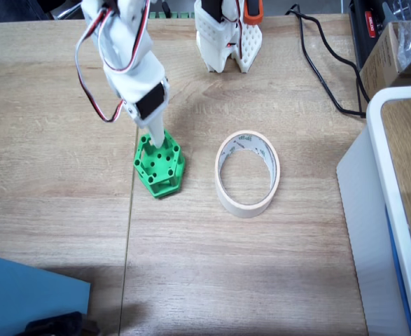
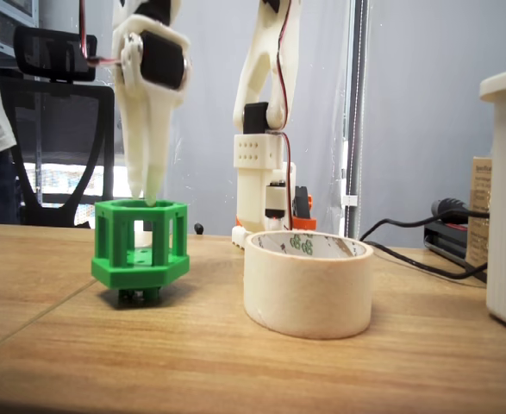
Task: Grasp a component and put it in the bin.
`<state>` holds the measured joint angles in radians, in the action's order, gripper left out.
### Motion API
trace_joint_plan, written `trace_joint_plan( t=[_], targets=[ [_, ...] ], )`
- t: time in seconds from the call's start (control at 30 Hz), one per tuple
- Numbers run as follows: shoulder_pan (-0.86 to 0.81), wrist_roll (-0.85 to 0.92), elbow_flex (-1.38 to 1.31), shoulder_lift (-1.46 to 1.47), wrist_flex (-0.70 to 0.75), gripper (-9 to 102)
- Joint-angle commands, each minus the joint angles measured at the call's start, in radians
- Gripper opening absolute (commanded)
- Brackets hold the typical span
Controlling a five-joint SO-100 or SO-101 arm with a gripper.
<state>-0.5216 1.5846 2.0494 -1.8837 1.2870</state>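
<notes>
Jaws first: my gripper (image 2: 149, 200) hangs point-down over the component (image 1: 159, 168), with its tips at the top rim of the green frame. From the low fixed view the 2 fingers look drawn close together into 1 narrow point, but I cannot tell whether they are pinching the rim, resting on it, or reaching inside the open frame. From the fixed view above, my fingertips (image 1: 156, 138) sit at the far edge of the part, and the wrist hides the gap between them.

That green part stands upright on the table (image 1: 191, 280), all of its weight on the wood by the look of it. Nothing has been lifted. The ring of tape lies flat just to the right of the part in both fixed views, apart from it, and its hollow holds nothing.

So I judge the task barely begun: I am at the approach or at the very start of the grasp. Left to do: close firmly on the frame, lift, carry across, and drop it into the white bin at the right.
</notes>
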Motion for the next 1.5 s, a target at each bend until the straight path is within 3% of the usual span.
trace_joint_plan(
  t=[0.0, 0.4, 0.8, 1.0, 1.3, 1.47],
  targets=[
    [0.012, 0.009, -0.057, 0.038, -0.012, 17],
    [0.012, 0.008, -0.061, 0.114, -0.012, 16],
    [0.012, -0.003, -0.061, 0.097, -0.012, 1],
    [0.011, -0.005, -0.063, 0.087, -0.012, 0],
    [0.018, -0.006, -0.164, -0.155, -0.012, 0],
    [0.126, -0.009, -0.184, -0.255, -0.009, 0]
  ],
)
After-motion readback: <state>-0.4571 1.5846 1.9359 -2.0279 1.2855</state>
